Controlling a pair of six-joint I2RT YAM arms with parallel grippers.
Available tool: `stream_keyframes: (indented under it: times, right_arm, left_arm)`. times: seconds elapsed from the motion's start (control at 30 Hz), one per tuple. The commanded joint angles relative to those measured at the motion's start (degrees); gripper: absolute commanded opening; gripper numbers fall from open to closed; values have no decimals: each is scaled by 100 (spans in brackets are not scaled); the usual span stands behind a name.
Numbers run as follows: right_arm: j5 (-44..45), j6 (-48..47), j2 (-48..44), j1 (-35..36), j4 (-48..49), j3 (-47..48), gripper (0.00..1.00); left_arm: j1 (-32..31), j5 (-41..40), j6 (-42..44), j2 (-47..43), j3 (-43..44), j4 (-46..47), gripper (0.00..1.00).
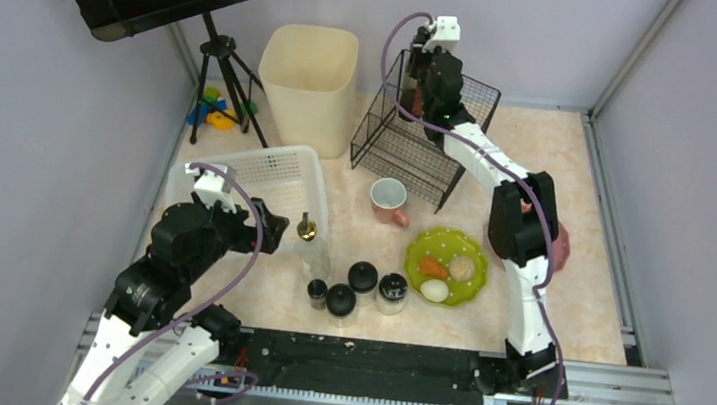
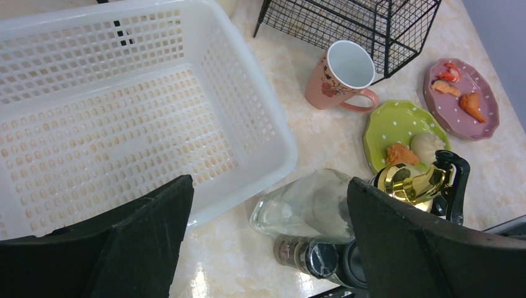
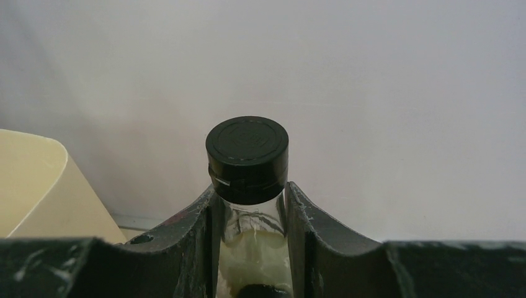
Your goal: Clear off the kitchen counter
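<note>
The bottle [image 3: 248, 149] is cut off below and partly hidden by the right jaws; the right arm [image 1: 519, 219] covers most of the pink plate [image 1: 562, 249].

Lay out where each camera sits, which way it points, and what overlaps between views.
Top external: fixed above and behind the bases, looking down on the kitchen counter; both arms show.
Left wrist: on the left arm, angled down at the white basket, mug and green plate; the open left pincer frames it.
Right wrist: raised, facing level toward the back wall; the right pincer grips a black-capped bottle.
Shared: top and left wrist both show basket, mug and plate.
</note>
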Motion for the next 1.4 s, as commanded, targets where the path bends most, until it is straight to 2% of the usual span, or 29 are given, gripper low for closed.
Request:
stream_keyframes:
  times: [0.0, 0.8, 0.93, 1.0, 1.23, 1.37]
  right_arm:
    - [131, 215, -46, -64, 1096, 118, 0]
    - [268, 225, 195, -65, 1158, -434, 1]
    - [319, 259, 157, -71, 1228, -550, 36]
    - [322, 265, 83, -65, 1313, -652, 48]
    - [245, 265, -270, -64, 1385, -854, 67]
    - [197, 203, -515, -51, 1311, -900, 71]
  left_arm:
    - [-3, 53, 52, 67, -50, 336, 98]
    - [2, 116, -75, 74, -176, 407, 98]
    - [0, 138, -105, 77, -209, 433, 98]
    - [-3, 151, -122, 81, -204, 434, 98]
    - [2, 156, -144, 98, -216, 473, 98]
    - [-3, 159, -151, 76, -161, 451, 98]
